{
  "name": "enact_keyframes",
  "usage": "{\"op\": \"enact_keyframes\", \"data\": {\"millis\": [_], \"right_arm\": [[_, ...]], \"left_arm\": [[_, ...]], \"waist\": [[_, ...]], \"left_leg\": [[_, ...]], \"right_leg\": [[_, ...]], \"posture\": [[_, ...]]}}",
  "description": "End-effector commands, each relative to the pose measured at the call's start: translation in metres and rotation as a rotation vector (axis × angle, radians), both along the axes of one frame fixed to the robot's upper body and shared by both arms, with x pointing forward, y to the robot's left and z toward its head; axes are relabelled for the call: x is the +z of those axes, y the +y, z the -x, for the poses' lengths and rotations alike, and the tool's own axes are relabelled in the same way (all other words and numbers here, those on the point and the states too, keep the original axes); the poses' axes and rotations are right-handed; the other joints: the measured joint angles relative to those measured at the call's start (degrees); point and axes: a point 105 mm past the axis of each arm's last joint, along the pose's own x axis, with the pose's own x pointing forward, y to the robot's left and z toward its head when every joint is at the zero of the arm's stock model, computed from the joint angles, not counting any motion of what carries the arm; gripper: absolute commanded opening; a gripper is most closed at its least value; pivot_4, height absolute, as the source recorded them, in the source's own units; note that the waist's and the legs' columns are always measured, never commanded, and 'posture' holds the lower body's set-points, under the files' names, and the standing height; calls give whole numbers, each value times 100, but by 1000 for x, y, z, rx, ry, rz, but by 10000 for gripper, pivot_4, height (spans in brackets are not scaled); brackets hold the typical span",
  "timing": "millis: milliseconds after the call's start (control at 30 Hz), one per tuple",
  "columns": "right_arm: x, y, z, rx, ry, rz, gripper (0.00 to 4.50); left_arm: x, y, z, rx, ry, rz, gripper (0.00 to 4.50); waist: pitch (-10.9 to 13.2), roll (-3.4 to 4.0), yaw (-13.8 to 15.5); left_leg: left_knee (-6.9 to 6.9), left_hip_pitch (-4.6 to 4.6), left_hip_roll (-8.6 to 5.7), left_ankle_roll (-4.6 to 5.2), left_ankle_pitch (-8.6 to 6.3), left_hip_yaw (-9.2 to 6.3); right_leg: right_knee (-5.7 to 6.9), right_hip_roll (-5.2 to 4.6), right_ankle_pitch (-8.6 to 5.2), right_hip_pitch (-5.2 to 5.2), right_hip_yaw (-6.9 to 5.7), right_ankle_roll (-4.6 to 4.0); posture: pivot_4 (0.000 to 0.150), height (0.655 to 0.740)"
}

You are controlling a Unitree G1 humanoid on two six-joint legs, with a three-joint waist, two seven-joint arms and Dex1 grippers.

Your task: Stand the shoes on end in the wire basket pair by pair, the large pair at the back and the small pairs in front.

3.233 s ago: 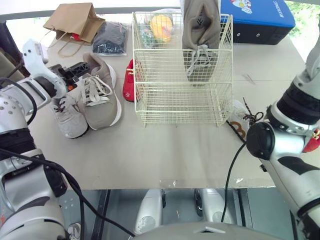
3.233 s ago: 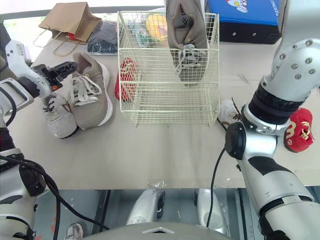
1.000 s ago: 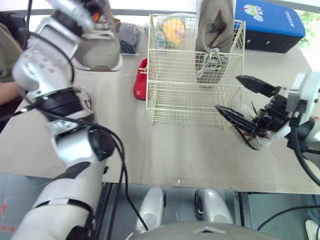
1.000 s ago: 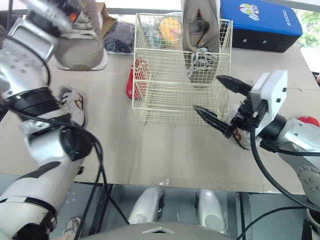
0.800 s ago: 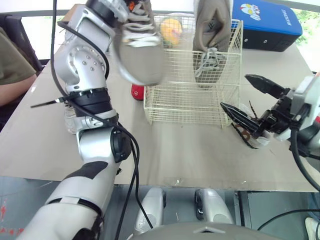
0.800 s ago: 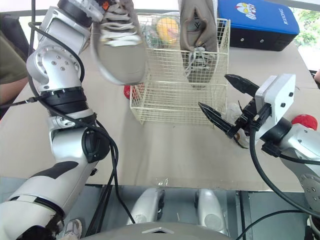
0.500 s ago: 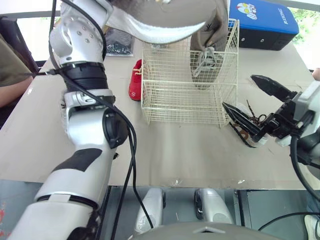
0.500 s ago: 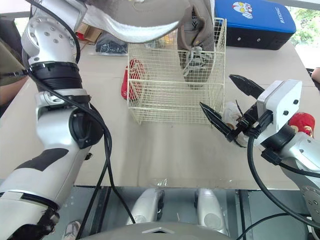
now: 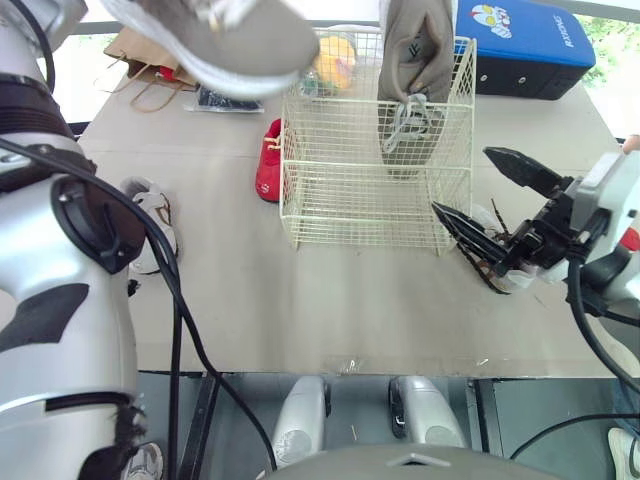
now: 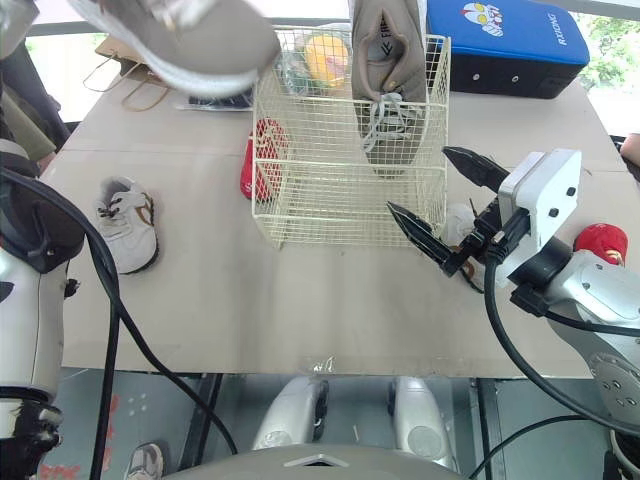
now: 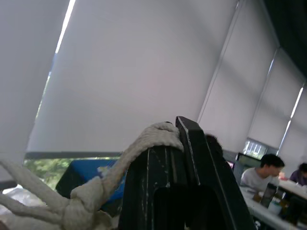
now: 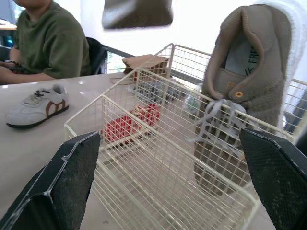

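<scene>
Shoe (image 9: 215, 35) aloft, hanging from left gripper (image 11: 175, 132), pinched on lace (image 11: 139, 148); basket (image 9: 370, 190) below it. Light, soft upper, stiff sole; lace hold likely swings, heel collar steadier. Right gripper (image 10: 418, 178) spread wide, basket just beside.

- I'm looking down on a broad tan table (image 9: 330, 300), its top plain and matte, with the near edge running straight across.
- Below that edge there's dark grey floor (image 9: 550, 400).
- Daylight is strong along the far side. Green foliage (image 9: 622, 30) shows at the back right, through a window I think.
- The left wrist camera is pointing up at tall pale roller blinds (image 11: 134, 62), with bright slits between the panels.
- Further down that room a person (image 11: 264, 172) is seated.
- On the right wrist camera, a person in a green shirt (image 12: 45, 45) sits at the table's end, with a black chair (image 12: 96, 52) behind them.
</scene>
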Motion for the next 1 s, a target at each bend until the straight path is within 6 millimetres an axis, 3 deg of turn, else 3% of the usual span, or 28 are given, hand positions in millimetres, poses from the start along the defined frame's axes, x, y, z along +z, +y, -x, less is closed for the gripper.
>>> {"op": "enact_keyframes", "data": {"millis": [33,133,267,400,800,1000], "right_arm": [[7,2,2,28,-47,-4,44730],[5,2,2,38,-43,-2,44730],[2,3,4,46,-36,3,44730],[0,2,6,52,-26,5,44730],[-4,4,8,83,-4,13,44730],[-7,6,7,97,6,14,44730]], "left_arm": [[-33,8,-4,9,32,-117,432],[-77,26,-14,72,135,-204,432],[-97,44,-9,104,150,-336,432],[-73,64,-3,159,134,-260,432],[-88,57,2,91,128,-515,432],[-154,64,-2,70,261,-769,432]], "waist": [[0,1,28],[1,3,22],[8,-15,33],[3,-25,47],[4,-25,38],[2,-21,27]], "left_leg": [[0,0,0,0,0,-1],[-1,4,2,0,0,3],[3,-15,4,0,0,0],[33,-91,1,-17,10,-8],[34,-85,2,0,0,-5],[33,-82,2,1,0,2]], "right_leg": [[2,0,0,0,0,0],[4,0,0,-1,4,-1],[5,2,0,-16,1,-2],[15,2,3,-79,-8,-2],[25,1,2,-78,-6,-1],[24,0,2,-77,-1,-1]], "posture": [[1500,7400],[1500,7400],[1500,7400],[1500,7400],[1500,7400],[1500,7400]]}}
